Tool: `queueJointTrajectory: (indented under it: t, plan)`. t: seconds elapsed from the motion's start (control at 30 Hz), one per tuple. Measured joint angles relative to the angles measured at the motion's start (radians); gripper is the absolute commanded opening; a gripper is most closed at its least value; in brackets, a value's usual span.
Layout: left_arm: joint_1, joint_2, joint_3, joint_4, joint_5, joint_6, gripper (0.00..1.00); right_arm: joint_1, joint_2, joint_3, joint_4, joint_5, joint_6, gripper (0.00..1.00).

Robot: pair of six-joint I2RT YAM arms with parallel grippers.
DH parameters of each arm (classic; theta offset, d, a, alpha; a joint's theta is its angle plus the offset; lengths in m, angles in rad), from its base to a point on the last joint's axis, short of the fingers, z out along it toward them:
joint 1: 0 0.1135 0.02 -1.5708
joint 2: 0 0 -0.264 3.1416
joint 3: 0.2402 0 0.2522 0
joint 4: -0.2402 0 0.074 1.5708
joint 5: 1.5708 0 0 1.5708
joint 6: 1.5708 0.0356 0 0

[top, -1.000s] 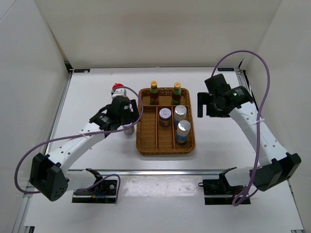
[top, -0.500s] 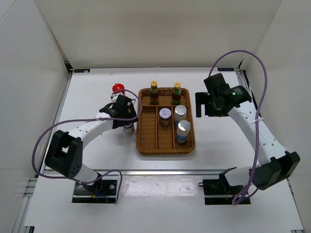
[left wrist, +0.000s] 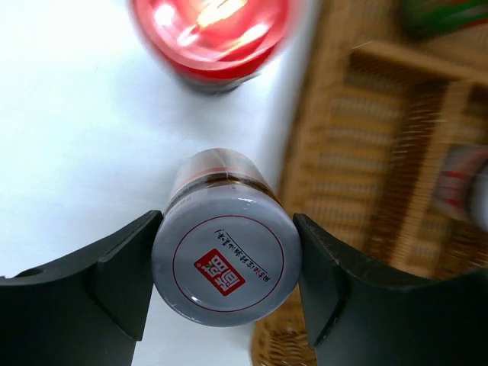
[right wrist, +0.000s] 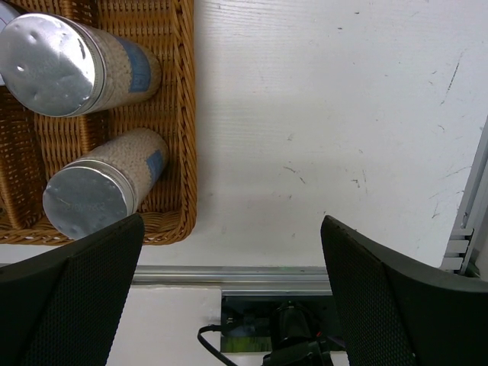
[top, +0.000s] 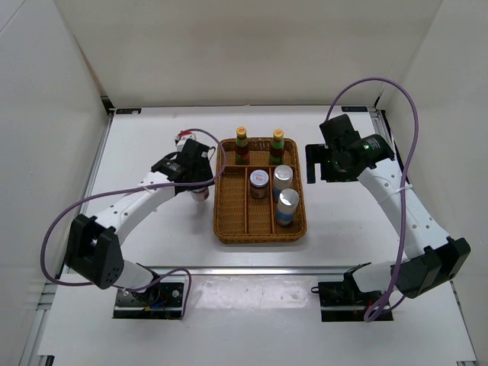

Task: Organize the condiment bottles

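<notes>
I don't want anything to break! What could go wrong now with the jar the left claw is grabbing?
The left gripper pinches the silver-lidded brown jar up near its smooth lid, so it might slip out. The red-capped jar stands close by, and a careless swing could knock it over. The wicker tray has its wall right beside the jar. If the jar is lifted too low, its bottom could catch there.

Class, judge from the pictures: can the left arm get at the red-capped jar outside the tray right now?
Probably not yet. The left gripper is closed around the silver-lidded brown jar, so it is occupied. The red-capped jar stands just beyond, with nothing between them.
</notes>
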Motion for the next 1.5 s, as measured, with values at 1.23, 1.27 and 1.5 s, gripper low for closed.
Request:
queueJointTrajectory:
  t: [1.23, 1.27, 1.5]
  plan:
    - [-0.324, 0.237, 0.200, 0.178, 0.324, 0.286, 1.00, 0.000, -0.010, -0.048, 0.002, 0.007, 0.010, 0.99]
    - [-0.320, 0.227, 0.200, 0.177, 0.315, 0.290, 1.00, 0.000, -0.010, -0.050, 0.003, 0.007, 0.010, 0.99]
    - [-0.252, 0.042, 0.196, 0.172, 0.124, 0.301, 1.00, 0.000, -0.010, -0.061, 0.002, 0.007, 0.010, 0.99]
